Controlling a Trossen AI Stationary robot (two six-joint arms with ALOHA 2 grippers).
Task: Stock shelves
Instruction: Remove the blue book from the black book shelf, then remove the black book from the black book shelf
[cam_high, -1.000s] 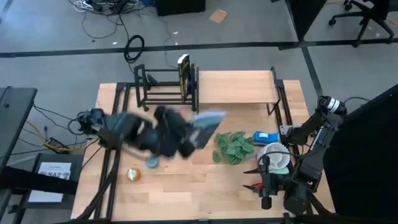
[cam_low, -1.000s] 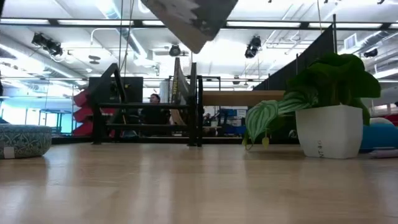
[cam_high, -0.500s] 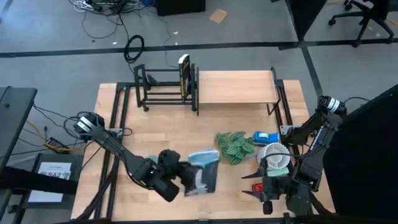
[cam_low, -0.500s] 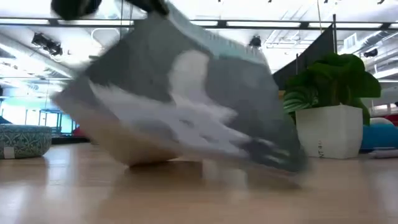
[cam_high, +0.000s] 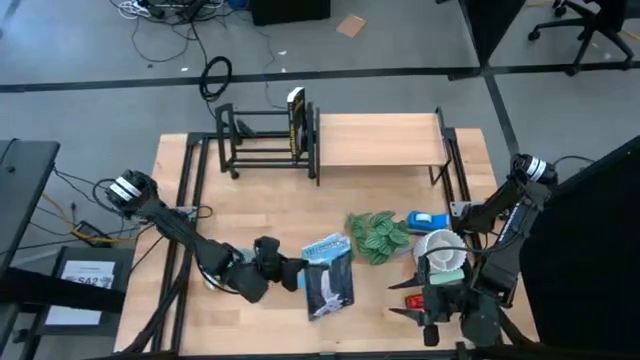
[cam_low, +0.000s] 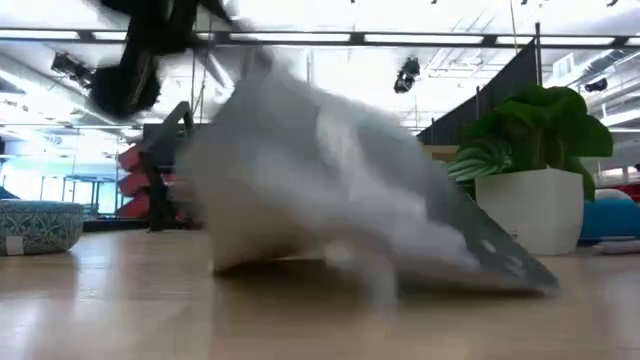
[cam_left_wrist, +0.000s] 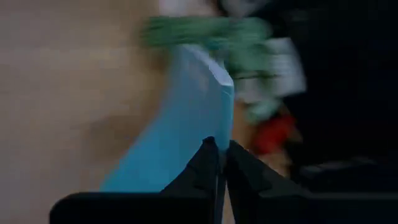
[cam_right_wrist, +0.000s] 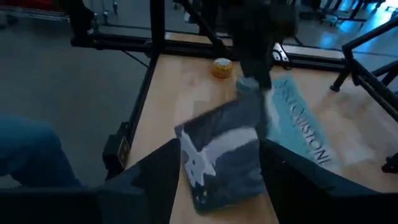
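A book with a grey, white and blue cover (cam_high: 328, 286) sits near the table's middle front, with my left gripper (cam_high: 297, 272) shut on it. In the low view the book (cam_low: 350, 200) is blurred and tilted. My right gripper (cam_high: 405, 300) waits open at the front right, and its wrist view looks at the book (cam_right_wrist: 224, 158). The shelves stand at the far edge: a wooden plank stand (cam_high: 380, 140) and a black rod rack (cam_high: 262, 140). Another book (cam_high: 295, 118) stands upright in the rack. My left gripper pinches the book's edge (cam_left_wrist: 214, 134) between its two shut fingers, on the side facing the table's left. The fingers come in from the table's left, slanting down. The held side is raised, and the book's opposite edge (cam_low: 525, 282) rests on the table.
A green-leaved plant in a white pot (cam_high: 377, 236), a blue object (cam_high: 430, 221) and a white and green bowl (cam_high: 445, 255) stand right of the book. A yellow ball (cam_right_wrist: 221, 67) and a patterned bowl (cam_low: 35, 225) sit at the front left.
My left gripper has carried the book from high over the table's middle down and toward the near edge. The book has come down from the air and tipped over, so that one edge now rests on the table with the cover facing up.
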